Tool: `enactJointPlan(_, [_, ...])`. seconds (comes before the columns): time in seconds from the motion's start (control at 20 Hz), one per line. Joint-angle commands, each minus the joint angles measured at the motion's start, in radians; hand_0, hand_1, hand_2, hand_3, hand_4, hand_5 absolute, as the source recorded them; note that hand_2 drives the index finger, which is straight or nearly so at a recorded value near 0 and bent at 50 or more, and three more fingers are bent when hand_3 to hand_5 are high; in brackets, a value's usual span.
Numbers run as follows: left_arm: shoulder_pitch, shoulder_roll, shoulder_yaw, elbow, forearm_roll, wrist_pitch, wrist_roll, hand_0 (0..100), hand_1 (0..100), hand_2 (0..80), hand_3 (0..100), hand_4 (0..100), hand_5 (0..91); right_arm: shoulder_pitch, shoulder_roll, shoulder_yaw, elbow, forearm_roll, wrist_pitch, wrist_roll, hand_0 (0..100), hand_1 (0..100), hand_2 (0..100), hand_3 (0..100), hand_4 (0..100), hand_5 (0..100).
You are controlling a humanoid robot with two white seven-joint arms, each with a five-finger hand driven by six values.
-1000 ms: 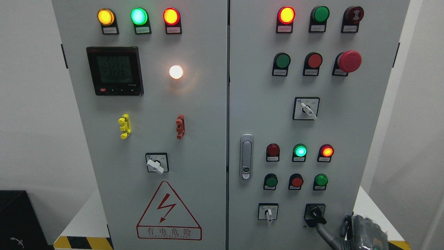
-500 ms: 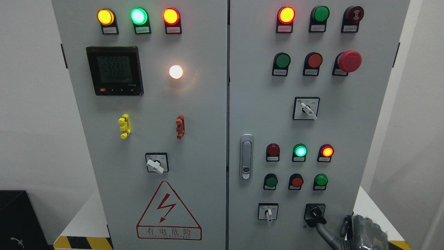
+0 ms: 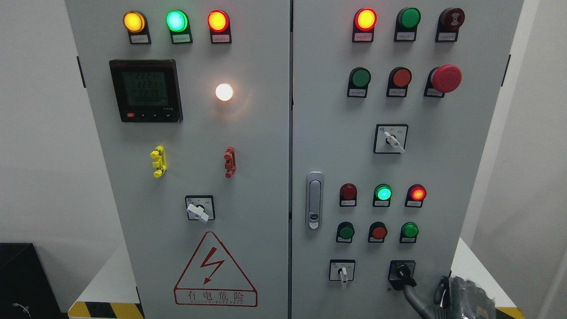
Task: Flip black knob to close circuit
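Grey electrical cabinet (image 3: 248,133), two doors, fills the head view; all positions below are given relative to it.

Left door: digital meter (image 3: 146,91) with black bezel and lit display, upper left. Red warning triangle (image 3: 215,270) with lightning bolt and printed characters, bottom centre. Row of three lit lamps along the top: amber lamp (image 3: 134,21), green lamp (image 3: 176,20), red-orange lamp (image 3: 218,21). White lamp (image 3: 224,92), lit, right of the meter. Yellow clip (image 3: 158,161) and red clip (image 3: 229,162) at mid height. White-handled selector (image 3: 199,209) just above the triangle.

Right door: red mushroom button (image 3: 446,78), upper right. Silver door latch (image 3: 314,200) at the inner edge, mid height. Second white-handled selector (image 3: 391,138), centre. Third, smaller selector (image 3: 342,271), bottom left of this door.

Black knob (image 3: 402,274), bottom right of the right door, on a black square plate, handle pointing down and to the right.

Right hand (image 3: 460,297), grey, enters at the bottom right corner; one finger (image 3: 412,296) reaches up and touches the lower tip of the black knob. Most of the hand is cut off by the frame edge, so whether it is open, curled or gripping the knob cannot be told.
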Motion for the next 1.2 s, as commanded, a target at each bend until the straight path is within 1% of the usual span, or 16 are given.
enactJointPlan(0.0, [0.000, 0.000, -0.021, 0.022, -0.021, 0.002, -0.001, 12, 56, 0.0, 0, 0, 0.0, 0.010, 0.001, 0.041, -0.014, 0.000, -0.002, 0.006, 0, 21, 82, 96, 78, 81])
enactJointPlan(0.6, [0.000, 0.000, -0.021, 0.022, -0.020, 0.002, -0.001, 12, 56, 0.0, 0, 0, 0.0, 0.018, 0.001, 0.075, -0.025, 0.000, -0.005, 0.004, 0, 21, 82, 96, 78, 81])
enactJointPlan(1.15, [0.000, 0.000, -0.020, 0.022, -0.021, 0.002, 0.001, 12, 56, 0.0, 0, 0, 0.0, 0.068, 0.001, 0.084, -0.101, -0.002, -0.017, -0.002, 0, 22, 80, 95, 78, 80])
